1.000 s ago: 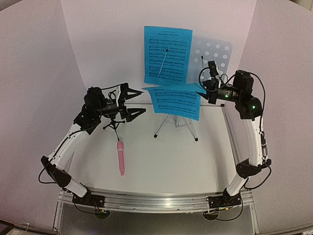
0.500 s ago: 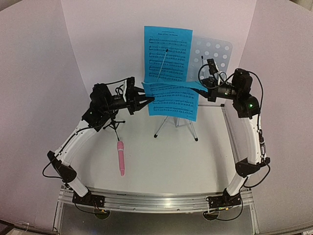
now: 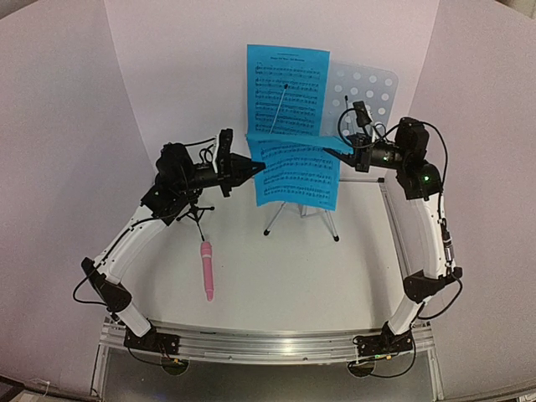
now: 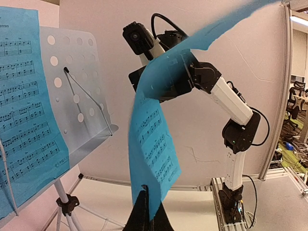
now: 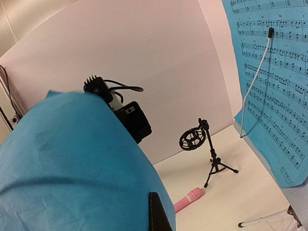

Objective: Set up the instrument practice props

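Overhead, I see the music stand [image 3: 368, 84] at the back with one blue page [image 3: 286, 92] on it. My right wrist view shows the mic holder [image 5: 207, 154] upright with its ring, which the left arm hides in the overhead view, and the pink microphone [image 5: 188, 198] lying near it. The left gripper [image 3: 255, 166] and right gripper [image 3: 345, 149] are pinched tight on opposite edges of the second page [image 3: 297, 172], held in front of the stand. Both arms reach inward.
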Robot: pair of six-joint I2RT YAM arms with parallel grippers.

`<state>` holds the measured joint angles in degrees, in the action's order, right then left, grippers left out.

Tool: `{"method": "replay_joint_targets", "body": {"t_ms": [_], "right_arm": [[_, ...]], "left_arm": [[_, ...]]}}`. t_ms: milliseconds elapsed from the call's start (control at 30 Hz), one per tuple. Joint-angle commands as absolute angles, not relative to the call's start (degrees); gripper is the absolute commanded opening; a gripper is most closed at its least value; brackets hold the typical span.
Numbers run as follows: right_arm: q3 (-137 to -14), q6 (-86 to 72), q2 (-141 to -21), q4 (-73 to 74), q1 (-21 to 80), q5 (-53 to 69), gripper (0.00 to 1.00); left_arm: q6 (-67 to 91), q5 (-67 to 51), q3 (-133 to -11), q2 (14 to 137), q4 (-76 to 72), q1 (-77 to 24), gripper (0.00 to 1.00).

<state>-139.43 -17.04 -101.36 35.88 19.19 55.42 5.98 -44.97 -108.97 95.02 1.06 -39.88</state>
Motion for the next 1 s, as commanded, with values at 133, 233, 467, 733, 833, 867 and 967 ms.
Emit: {"method": "replay_joint_targets", "body": {"t_ms": [133,233,467,733,833,867,967], "right_arm": [[-136.1,-21.1,-99.5,33.9,19.1,55.5,0.08],[-134.9,-24.8,-98.8,33.8,19.1,50.5,0.35],[-132.0,-29.5,-96.2,32.5,19.1,38.2,0.45],[-132.5,-29.7,-92.7,31.4,19.1,20.9,0.54],[-131.3,-27.0,-91.3,31.4,19.1,15.6,0.54],[-130.7,-26.2,-90.9,31.4,19.1,13.4,0.55],[-129.4,-23.5,-90.7,31.4,19.1,7.0,0.54]], "left_arm": [[11.6,-44.4,-112.6,95.3,5.6,-40.2,0.0],[16.8,-46.5,-112.5,95.0,7.2,-40.2,0.0],[22.6,-47.3,-112.8,94.8,7.9,-40.4,0.0],[20.8,-47.1,-122.1,100.3,2.6,-40.5,0.0],[16.7,-45.7,-129.7,104.9,4.5,-40.4,0.0],[16.5,-45.2,-132.2,106.6,4.4,-40.3,0.0],[17.1,-45.1,-140.3,111.7,4.2,-40.1,0.0]]}}
